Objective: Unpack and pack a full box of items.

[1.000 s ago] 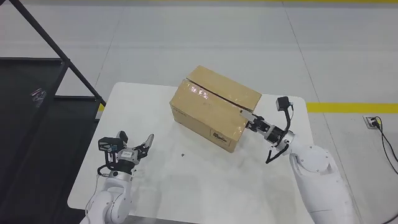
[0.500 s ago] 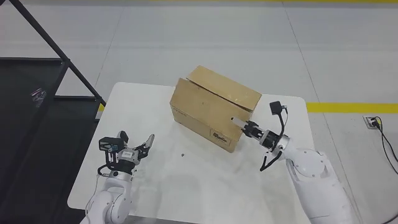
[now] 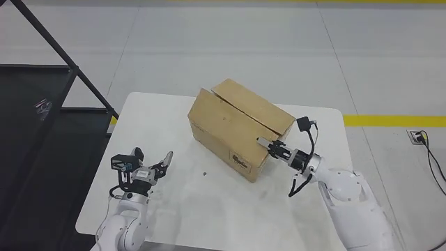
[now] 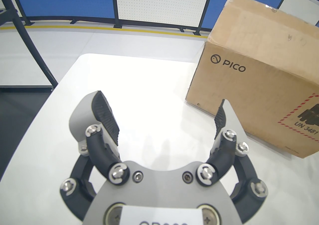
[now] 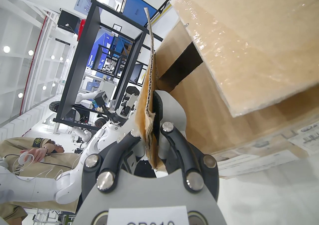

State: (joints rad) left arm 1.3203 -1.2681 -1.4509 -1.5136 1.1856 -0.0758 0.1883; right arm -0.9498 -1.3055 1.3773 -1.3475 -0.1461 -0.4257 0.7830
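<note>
- The table (image 3: 209,206) is seen as a white top with rounded corners, and both arms are placed at its near edge.
- The box (image 3: 233,122) (plain brown cardboard) is set on the far half of the table, towards the right side. It is turned at an angle to the table's edges.
- One top flap (image 5: 149,74) is raised off the box, and a dark gap is seen beneath it in the right wrist view. A taped panel (image 5: 249,24) of the same cardboard is seen just beside it.
- The right gripper (image 5: 152,104) is clamped on the flap at the box's near right corner. The frayed cardboard edge is pinched between its two fingers.
- The left gripper (image 4: 159,116) is held above the near left part of the table, well apart from the box and pointed towards the table's far side. Its fingers are spread wide, with nothing between them.
- A red-bordered label (image 4: 301,116) is seen low on the box side that faces the left gripper.
- A small dark speck (image 3: 204,174) is seen on the table between the left gripper and the box.
</note>
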